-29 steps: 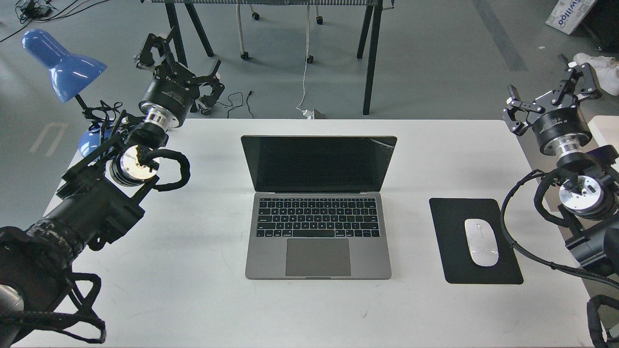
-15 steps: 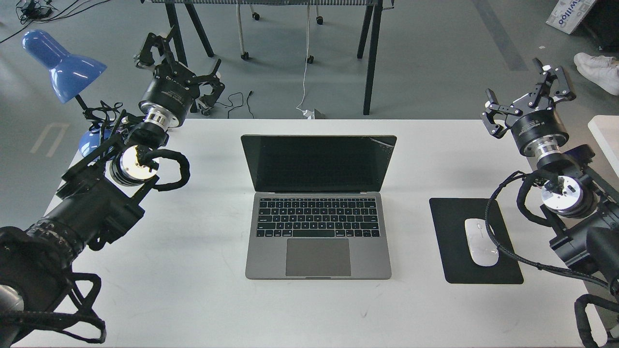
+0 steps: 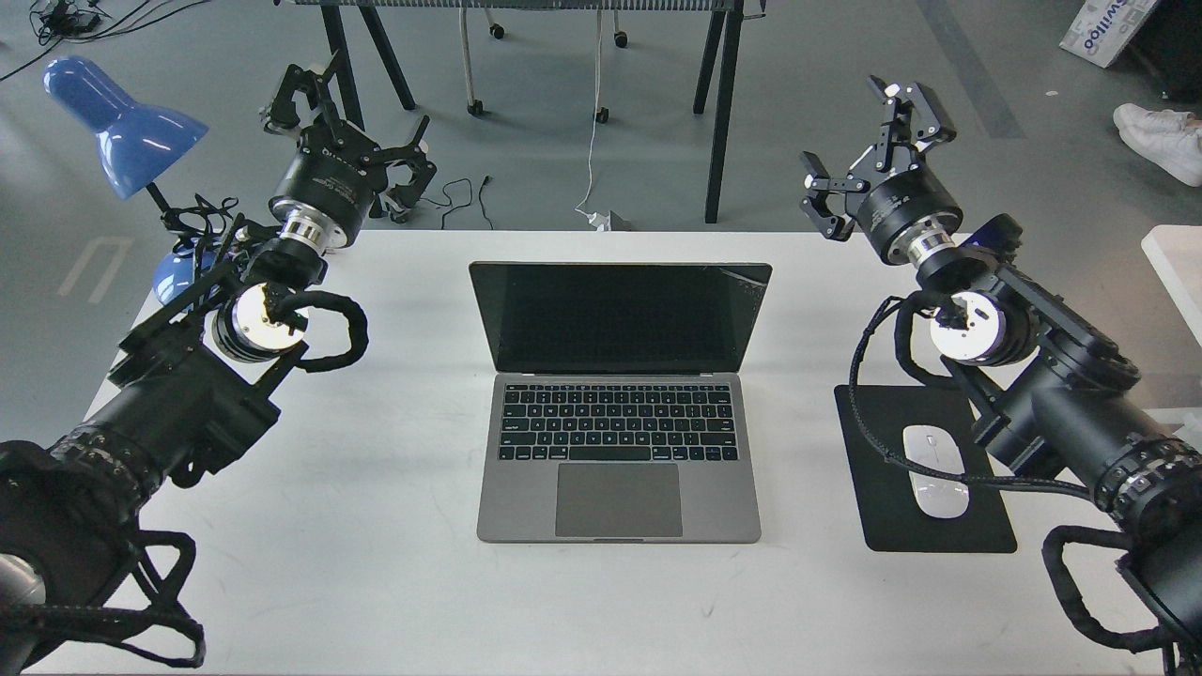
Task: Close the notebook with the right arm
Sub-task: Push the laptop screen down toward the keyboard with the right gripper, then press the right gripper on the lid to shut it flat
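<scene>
Right fingers (image 3: 869, 141) wide apart (nothing held)

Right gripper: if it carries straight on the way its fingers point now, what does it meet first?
Nothing, apparently. The right gripper points up and away past the table's far edge, above open floor; the notebook sits off to its left. Depth is unclear.
</scene>
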Robot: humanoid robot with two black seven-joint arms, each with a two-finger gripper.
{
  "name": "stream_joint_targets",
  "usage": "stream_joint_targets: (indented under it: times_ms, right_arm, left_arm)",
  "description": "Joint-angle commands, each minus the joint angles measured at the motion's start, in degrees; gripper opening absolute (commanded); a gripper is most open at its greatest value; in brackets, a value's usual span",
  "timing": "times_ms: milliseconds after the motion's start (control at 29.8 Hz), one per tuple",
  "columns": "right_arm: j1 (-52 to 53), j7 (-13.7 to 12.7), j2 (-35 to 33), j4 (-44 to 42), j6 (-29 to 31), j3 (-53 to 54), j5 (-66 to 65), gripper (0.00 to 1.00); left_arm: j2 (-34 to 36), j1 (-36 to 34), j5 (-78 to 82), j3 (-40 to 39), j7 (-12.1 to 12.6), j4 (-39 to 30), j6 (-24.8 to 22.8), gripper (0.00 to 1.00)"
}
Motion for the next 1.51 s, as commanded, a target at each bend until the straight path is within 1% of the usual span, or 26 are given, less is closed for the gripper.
stream_joint_targets:
  times_ms: [0, 202, 303, 437, 571, 706, 941, 1109, 1311, 1479]
  right_arm:
    - [0.15, -1.90, 1.53, 0.33, -0.71, -1.87, 0.07, 1.00]
    - [-1.70, -2.17, 1.71, 2.09, -0.18, -2.13, 0.07, 1.00]
    - [-3.19, -2.17, 1.10, 4.63, 0.17, -2.13, 0.07, 1.00]
    - [-6.09, -2.26, -2.32, 9.82, 0.35, -2.74, -0.01, 1.00]
    - [-7.15, -2.09, -4.96, 12.90, 0.35, -6.96, -0.01, 1.00]
    - [-9.34, -1.91, -5.67, 15.54, 0.70, -9.68, -0.72, 1.00]
    - [-10.40, -1.65, -6.81, 16.16, 1.40, -14.17, -3.61, 1.00]
    - [-11.54, -1.29, -8.57, 18.09, 1.49, -18.39, -7.39, 1.00]
    - [-12.42, -1.21, -8.75, 18.09, 1.23, -22.17, -15.38, 1.00]
    - [-13.39, -1.21, -8.66, 18.00, 0.88, -22.87, -17.85, 1.00]
  left_arm:
    - [-0.01, -0.01, 0.04, 0.33, 0.00, 0.01, -0.49, 1.00]
    - [-0.01, -0.01, 0.12, 0.42, 0.00, 0.01, -0.84, 1.00]
    - [-0.01, -0.01, 0.47, 0.59, 0.08, -0.08, -1.33, 1.00]
    - [-0.01, -0.01, 0.56, 0.59, 0.08, 0.01, -1.33, 1.00]
    - [-0.01, -0.01, 0.56, 0.59, 0.08, 0.01, -1.33, 1.00]
    - [-0.01, -0.01, 0.56, 0.59, 0.08, 0.01, -1.33, 1.00]
    - [-0.01, -0.01, 0.48, 0.50, 0.08, 0.01, -1.33, 1.00]
    - [-0.01, -0.01, 0.48, 0.50, 0.08, 0.01, -1.33, 1.00]
    - [-0.01, 0.08, 0.48, 0.50, 0.08, 0.01, -1.33, 1.00]
    - [-0.01, 0.08, 0.48, 0.50, 0.08, 0.01, -1.33, 1.00]
